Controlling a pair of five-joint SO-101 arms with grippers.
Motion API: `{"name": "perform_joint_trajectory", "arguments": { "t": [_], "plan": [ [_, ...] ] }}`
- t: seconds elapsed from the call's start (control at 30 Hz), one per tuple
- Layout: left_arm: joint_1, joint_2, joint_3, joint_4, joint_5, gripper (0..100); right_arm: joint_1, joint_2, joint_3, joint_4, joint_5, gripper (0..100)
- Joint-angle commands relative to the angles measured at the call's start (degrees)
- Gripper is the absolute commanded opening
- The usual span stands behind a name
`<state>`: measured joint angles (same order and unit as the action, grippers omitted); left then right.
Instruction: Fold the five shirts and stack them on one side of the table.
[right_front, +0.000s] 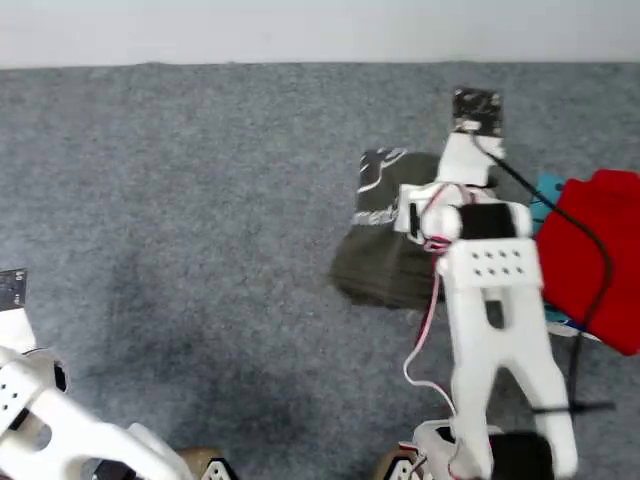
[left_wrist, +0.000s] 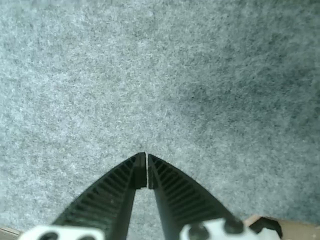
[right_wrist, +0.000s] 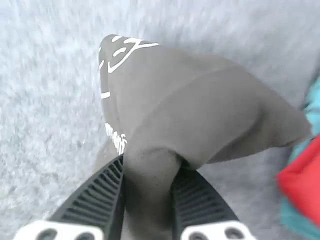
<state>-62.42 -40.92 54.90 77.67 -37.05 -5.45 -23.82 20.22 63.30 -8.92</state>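
Note:
A dark olive shirt (right_front: 385, 255) with white print lies bunched right of the table's middle. My right gripper (right_wrist: 149, 175) is shut on a fold of this olive shirt (right_wrist: 200, 110), lifting the cloth into a peak. In the high view the right arm (right_front: 478, 250) stands over the shirt's right side and hides part of it. A red shirt (right_front: 595, 255) lies on a teal shirt (right_front: 546, 190) at the right edge. My left gripper (left_wrist: 146, 170) is shut on nothing, just above bare grey carpet, at the table's lower left.
Grey carpet (right_front: 200, 200) covers the whole table. The left arm's white body (right_front: 40, 410) sits in the lower left corner. The red shirt (right_wrist: 300, 182) and teal shirt (right_wrist: 312, 100) lie close beside the held olive one.

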Motion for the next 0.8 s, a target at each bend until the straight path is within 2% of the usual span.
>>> {"name": "perform_joint_trajectory", "arguments": {
  "t": [0.0,0.33,0.5,0.77],
  "plan": [
    [-0.09,-1.32,-0.31,-0.09,-1.49,2,3.12,-7.25,-2.73,-0.31,5.19,0.8],
    [-0.09,-1.32,-0.31,-0.09,-1.49,2,13.85,-14.11,-2.73,-4.44,15.65,0.8],
    [-0.09,-1.32,0.04,-0.09,-1.49,2,19.74,-13.76,-2.64,-7.96,18.29,0.9],
    [-0.09,-1.67,3.56,-0.09,-1.49,2,26.59,-7.60,-2.29,-10.42,18.20,0.9]
  ]
}}
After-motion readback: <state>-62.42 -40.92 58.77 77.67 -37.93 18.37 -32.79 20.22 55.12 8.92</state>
